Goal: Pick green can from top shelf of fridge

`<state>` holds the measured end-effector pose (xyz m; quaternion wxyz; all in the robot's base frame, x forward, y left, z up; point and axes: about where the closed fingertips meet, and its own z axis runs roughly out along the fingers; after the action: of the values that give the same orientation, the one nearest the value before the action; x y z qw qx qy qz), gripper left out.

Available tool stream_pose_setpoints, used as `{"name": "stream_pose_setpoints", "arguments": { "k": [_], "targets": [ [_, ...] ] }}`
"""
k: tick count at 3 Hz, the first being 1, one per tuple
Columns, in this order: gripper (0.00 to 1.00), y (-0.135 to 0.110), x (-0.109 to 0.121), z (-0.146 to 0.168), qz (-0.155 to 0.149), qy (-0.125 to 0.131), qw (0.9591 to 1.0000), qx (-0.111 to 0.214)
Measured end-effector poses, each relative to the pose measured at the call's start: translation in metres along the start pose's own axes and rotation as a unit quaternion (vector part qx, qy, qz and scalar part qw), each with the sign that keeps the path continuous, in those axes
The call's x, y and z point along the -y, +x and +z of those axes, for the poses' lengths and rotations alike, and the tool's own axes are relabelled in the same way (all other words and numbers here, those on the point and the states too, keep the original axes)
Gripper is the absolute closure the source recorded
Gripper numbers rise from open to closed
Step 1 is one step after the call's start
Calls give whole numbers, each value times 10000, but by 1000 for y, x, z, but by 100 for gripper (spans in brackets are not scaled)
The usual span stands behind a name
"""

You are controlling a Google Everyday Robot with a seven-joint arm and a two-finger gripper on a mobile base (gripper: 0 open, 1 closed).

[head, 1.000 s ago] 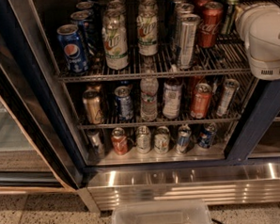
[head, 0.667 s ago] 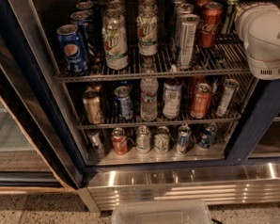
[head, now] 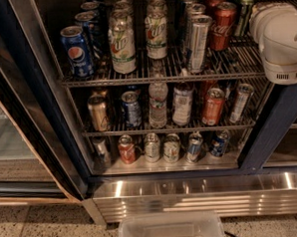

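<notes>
The fridge point(head: 267, 134) stands open in front of me, with a dark blue frame. The green can point(head: 243, 11), slim and dark with a silver top, stands at the back right of the top shelf point(head: 161, 77), just right of a red Coca-Cola can point(head: 222, 26). The white housing of my arm point(head: 280, 40) hangs at the right edge, right of the green can and partly in front of the shelf's end. The gripper itself does not show in the camera view.
On the top shelf stand a tilted slim silver can point(head: 198, 43), two pale cans point(head: 122, 44) and Pepsi cans point(head: 77, 52). Two lower racks hold more cans and bottles. The glass door point(head: 15, 147) stands open at left. A clear bin point(head: 169, 230) sits on the floor below.
</notes>
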<state>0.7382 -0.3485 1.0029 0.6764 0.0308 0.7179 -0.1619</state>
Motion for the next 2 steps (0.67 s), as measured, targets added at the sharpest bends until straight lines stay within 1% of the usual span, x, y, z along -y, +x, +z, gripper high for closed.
{"name": "stream_pose_setpoints", "arguments": {
  "k": [1,2],
  "targets": [
    [72,-1,-3,3,-13,-6,10000,5],
    [73,-2,-14,11,-82,-85,9999,18]
  ]
}}
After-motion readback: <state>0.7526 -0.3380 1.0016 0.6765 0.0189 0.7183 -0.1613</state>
